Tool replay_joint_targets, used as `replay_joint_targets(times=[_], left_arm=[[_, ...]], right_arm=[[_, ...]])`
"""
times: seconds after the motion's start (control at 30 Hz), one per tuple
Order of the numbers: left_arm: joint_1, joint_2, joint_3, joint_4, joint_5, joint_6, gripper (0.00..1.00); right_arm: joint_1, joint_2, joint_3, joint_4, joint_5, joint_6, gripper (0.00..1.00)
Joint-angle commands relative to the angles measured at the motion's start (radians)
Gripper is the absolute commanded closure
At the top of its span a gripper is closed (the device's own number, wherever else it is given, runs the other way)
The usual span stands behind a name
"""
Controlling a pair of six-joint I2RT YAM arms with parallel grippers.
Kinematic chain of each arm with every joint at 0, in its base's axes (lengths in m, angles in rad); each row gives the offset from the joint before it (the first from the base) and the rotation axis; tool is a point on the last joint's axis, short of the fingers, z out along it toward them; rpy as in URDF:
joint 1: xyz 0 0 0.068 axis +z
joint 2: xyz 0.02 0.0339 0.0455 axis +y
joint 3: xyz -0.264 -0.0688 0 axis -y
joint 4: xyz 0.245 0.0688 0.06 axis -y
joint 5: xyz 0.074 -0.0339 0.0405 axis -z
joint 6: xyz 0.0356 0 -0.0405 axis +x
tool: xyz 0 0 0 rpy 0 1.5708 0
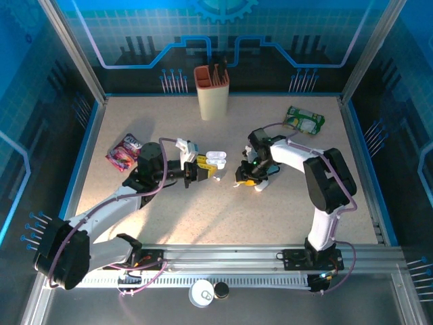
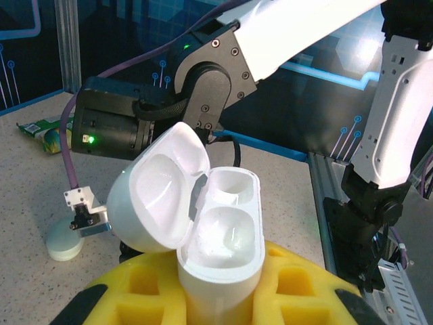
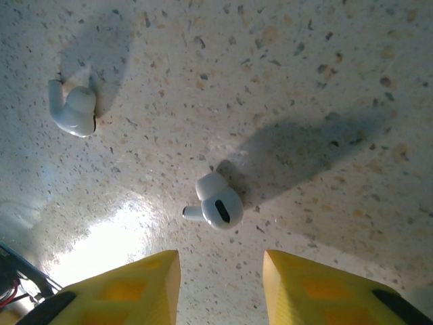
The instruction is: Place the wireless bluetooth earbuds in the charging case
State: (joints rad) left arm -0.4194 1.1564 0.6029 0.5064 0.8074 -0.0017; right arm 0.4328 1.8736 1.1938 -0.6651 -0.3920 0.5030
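Observation:
The white charging case (image 2: 220, 233) stands upright with its lid (image 2: 162, 193) swung open to the left and both wells bare. My left gripper (image 2: 223, 288) is shut on its lower body between yellow pads (image 2: 145, 281). From above, that gripper (image 1: 200, 169) and the case (image 1: 215, 158) sit at the table's middle. My right gripper (image 3: 221, 281) hovers open just over the tabletop with nothing between its yellow fingertips (image 3: 135, 288). One white earbud (image 3: 218, 206) lies just ahead of the gap. A second earbud (image 3: 73, 110) lies farther off at the upper left.
A beige tool holder (image 1: 212, 91) stands at the back centre. A green packet (image 1: 304, 120) lies back right and a pink packet (image 1: 124, 150) at the left. A pale round object (image 2: 64, 245) rests by the right arm. Glass walls ring the table.

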Motion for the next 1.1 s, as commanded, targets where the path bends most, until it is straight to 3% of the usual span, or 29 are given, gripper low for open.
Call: replay_joint_targets(times=[0.0, 0.63, 0.83, 1.07], left_arm=[[0.009, -0.018, -0.003, 0.011, 0.003, 0.002, 0.95], [0.009, -0.008, -0.004, 0.010, 0.012, -0.009, 0.94], [0.008, -0.012, -0.008, 0.011, 0.010, -0.010, 0.94], [0.008, -0.012, -0.014, 0.005, 0.011, -0.015, 0.94]], right_arm=[[0.012, 0.036, 0.030, -0.003, -0.032, 0.017, 0.64], [0.014, 0.125, 0.081, 0.007, -0.051, 0.028, 0.70], [0.014, 0.139, 0.091, -0.014, -0.018, 0.026, 0.78], [0.018, 0.101, 0.076, -0.001, 0.004, 0.005, 0.81]])
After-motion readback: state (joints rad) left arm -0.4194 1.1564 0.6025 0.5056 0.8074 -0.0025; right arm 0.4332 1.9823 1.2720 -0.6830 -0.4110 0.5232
